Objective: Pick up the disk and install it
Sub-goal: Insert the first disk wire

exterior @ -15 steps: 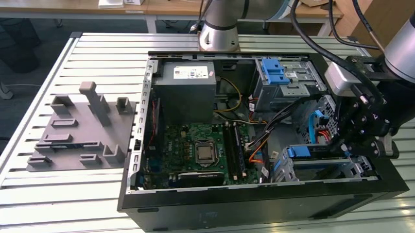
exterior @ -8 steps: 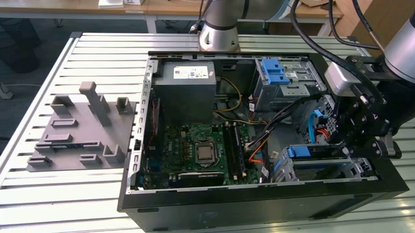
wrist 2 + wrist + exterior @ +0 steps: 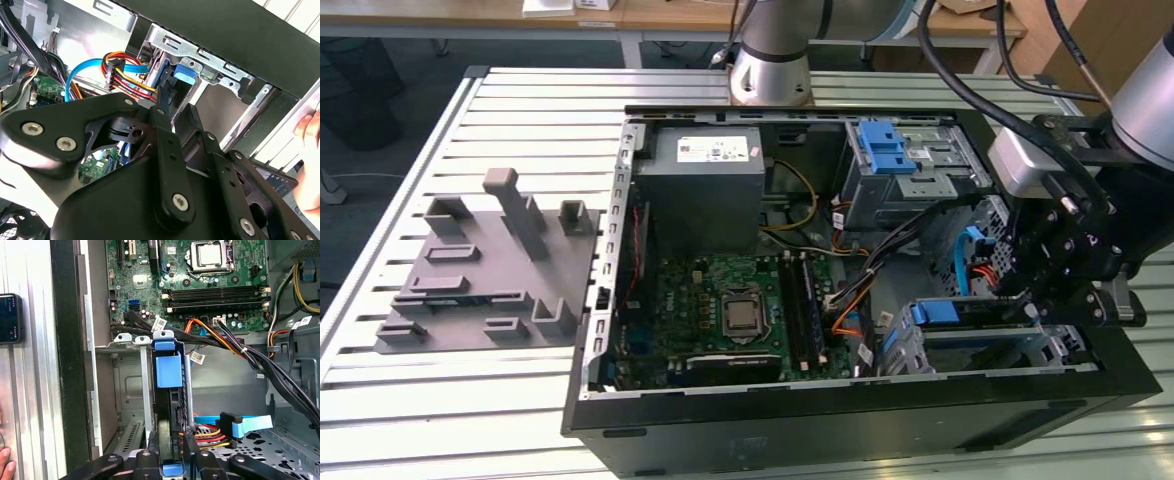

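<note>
- The disk [image 3: 172, 405] stands on edge in the drive bay at the lower corner of the open computer case [image 3: 854, 420], its blue carrier tab [image 3: 169, 369] facing the first wrist view; in the exterior view it shows as a blue-edged slab [image 3: 961, 312] in the bay, just beside the claw.
- The claw [image 3: 172, 447] has its two black fingers [image 3: 191, 450] part open on either side of the disk's rear edge, not yet gripping it.
- In the second wrist view the claw's black linkage [image 3: 165, 165] fills the foreground, with the blue tab [image 3: 184, 74] and the metal bay bracket [image 3: 200, 55] just beyond it.
- A blue flat cable [image 3: 245, 424] and a bundle of red, yellow and orange wires [image 3: 207, 437] lie right next to the claw's fingers.
- Farther from the claw, the motherboard [image 3: 200, 290] with its processor socket [image 3: 209, 254] lies flat in the case.
- Well apart from the claw, a grey power supply box [image 3: 707, 185] and a metal cage with a blue latch [image 3: 901, 155] sit at the case's far end.
- Outside the case, a grey fixture plate [image 3: 487, 275] rests on the slatted table [image 3: 400, 400].
- A person's fingers [image 3: 310, 127] show at the case's outer edge.
</note>
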Robot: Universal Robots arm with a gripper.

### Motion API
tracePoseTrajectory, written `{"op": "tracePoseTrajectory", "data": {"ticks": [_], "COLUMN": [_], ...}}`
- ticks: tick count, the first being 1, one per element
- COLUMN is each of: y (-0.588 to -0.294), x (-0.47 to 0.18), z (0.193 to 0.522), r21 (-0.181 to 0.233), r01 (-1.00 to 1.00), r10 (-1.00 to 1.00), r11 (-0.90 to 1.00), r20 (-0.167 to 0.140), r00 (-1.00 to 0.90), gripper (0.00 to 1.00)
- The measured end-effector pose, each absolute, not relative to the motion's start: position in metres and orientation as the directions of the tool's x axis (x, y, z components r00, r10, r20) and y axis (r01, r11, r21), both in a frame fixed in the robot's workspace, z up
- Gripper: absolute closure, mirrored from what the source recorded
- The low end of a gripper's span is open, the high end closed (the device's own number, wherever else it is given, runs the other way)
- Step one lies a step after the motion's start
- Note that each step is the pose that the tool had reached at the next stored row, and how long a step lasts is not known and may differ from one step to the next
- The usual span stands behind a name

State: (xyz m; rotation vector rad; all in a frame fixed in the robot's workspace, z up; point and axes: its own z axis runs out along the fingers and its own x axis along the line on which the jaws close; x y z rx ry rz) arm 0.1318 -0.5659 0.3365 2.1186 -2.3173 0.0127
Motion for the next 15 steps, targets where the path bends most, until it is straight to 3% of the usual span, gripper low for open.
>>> {"op": "tracePoseTrajectory", "data": {"ticks": [7, 8, 15], "y": [-0.5659, -0.5659, -0.5659], "x": [0.1318, 0.1317, 0.1317], "z": [0.3366, 0.3366, 0.3371], "r21": [-0.005, -0.005, -0.005], "r01": [-0.996, -0.996, -0.996], "r10": [-0.996, -0.996, -0.996], "r11": [0.089, 0.089, 0.089], "r20": [0.007, 0.007, 0.007], "r00": [-0.089, -0.089, -0.089], "gripper": [0.69, 0.76, 0.76]}}
